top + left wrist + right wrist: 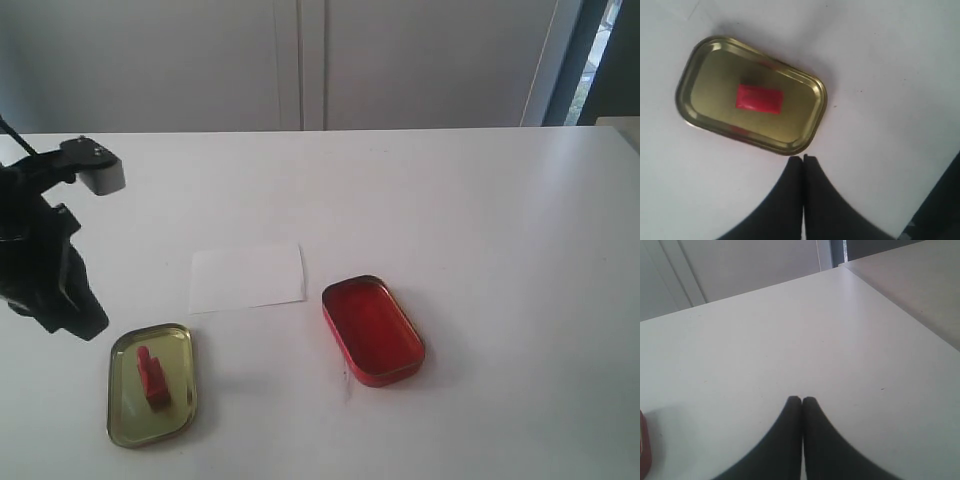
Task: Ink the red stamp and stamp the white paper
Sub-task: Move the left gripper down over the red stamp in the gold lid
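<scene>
The red stamp [152,377] stands upright inside a gold tin lid [125,410] at the front left of the table. From above it shows as a red rectangle [759,98] in the lid [715,65]. The white paper [247,276] lies flat behind the lid, near the middle. My left gripper [803,158] hangs shut and empty above the table, just off the lid's rim; its arm [40,260] is at the left edge. My right gripper [801,399] is shut and empty over bare table, and it does not show in the exterior view.
An open red ink tin [372,330] sits to the right of the paper; its edge [644,450] shows in the right wrist view. The white table [480,220] ends at a wall and cabinet doors behind.
</scene>
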Robot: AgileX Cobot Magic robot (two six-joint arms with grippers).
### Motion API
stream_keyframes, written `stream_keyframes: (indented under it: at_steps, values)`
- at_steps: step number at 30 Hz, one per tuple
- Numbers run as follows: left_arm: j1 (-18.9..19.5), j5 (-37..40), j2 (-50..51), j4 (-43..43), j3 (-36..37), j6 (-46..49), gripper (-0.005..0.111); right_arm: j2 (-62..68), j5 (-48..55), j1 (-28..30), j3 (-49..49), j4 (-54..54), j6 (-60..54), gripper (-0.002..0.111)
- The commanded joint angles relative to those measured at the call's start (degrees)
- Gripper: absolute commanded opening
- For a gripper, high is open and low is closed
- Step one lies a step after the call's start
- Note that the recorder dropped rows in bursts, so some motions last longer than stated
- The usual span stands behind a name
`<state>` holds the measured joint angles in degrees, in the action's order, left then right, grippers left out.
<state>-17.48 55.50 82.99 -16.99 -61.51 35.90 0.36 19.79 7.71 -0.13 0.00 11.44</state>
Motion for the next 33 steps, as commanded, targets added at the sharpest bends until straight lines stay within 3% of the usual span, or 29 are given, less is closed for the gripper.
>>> stream_keyframes:
  at_steps: [1,8,16,26,33]
  values:
    - [-3.03,0.69,1.64,-0.33,-0.85,4.55,0.0,-0.36,-0.16,0.26,0.13,0.0,-0.01,0.0]
    - [-9.68,-2.01,2.22,9.77,-0.85,4.83,0.0,-0.36,-0.16,0.26,0.13,0.0,-0.01,0.0]
    - [-9.93,-5.15,2.22,9.56,0.72,18.67,0.0,-0.36,-0.16,0.26,0.13,0.0,-0.01,0.0]
    - [-9.93,-5.36,3.44,7.21,0.72,59.16,0.0,-0.36,-0.16,0.26,0.13,0.0,-0.01,0.0]
    - [-9.93,-11.41,6.14,8.91,0.72,68.91,0.0,-0.36,-0.16,0.26,0.13,0.0,-0.01,0.0]
